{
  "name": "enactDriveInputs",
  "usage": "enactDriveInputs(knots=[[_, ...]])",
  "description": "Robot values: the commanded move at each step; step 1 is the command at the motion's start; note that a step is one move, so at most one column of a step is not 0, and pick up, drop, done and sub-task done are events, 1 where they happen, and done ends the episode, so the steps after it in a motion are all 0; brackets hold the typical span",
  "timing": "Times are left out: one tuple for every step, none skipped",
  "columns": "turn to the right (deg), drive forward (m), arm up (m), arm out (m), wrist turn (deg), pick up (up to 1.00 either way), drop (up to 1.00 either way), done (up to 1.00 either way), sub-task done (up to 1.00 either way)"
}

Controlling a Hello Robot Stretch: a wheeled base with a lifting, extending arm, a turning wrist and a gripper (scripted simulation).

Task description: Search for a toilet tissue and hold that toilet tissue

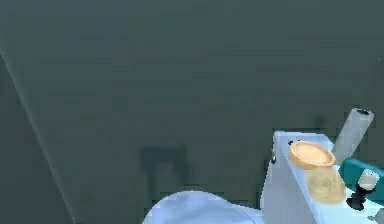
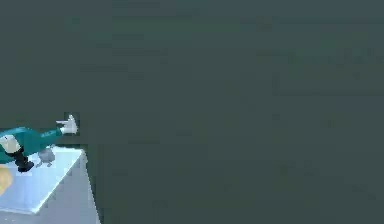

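Forward view
Room: a dark grey-green wall (image 1: 150,70) fills the back.
Toilet: the pale seat (image 1: 200,208) shows at the bottom, in the middle.
Surface: the flat top of the white tank (image 1: 285,185), at the lower right.
Dish: an orange dish (image 1: 312,153) sits on the tank top.
Roll: a pale roll (image 1: 355,130), long and narrow, stands on end at the back right of the tank top, just behind the dish.
Bottle: a teal bottle (image 1: 362,182) lies on the tank top at the right edge, in front of the roll.

Arm side view
Room: the same dark wall.
Surface: a corner of the tank at the lower left.
Bottle: it lies on that corner, with its white nozzle (image 2: 68,125) pointing right.
Gripper: cannot tell its state.
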Motion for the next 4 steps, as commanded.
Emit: enactDriveInputs(knots=[[-45.0, 0.00, 0.00, 0.00, 0.0, 0.00, 0.00, 0.00, 0.00], [-15.0, 0.00, 0.00, 0.00, 0.0, 0.00, 0.00, 0.00, 0.00], [27.0, 0.00, 0.00, 0.00, 0.0, 0.00, 0.00, 0.00, 0.00], [0.0, 0.15, 0.00, 0.00, 0.0, 0.00, 0.00, 0.00, 0.00]])
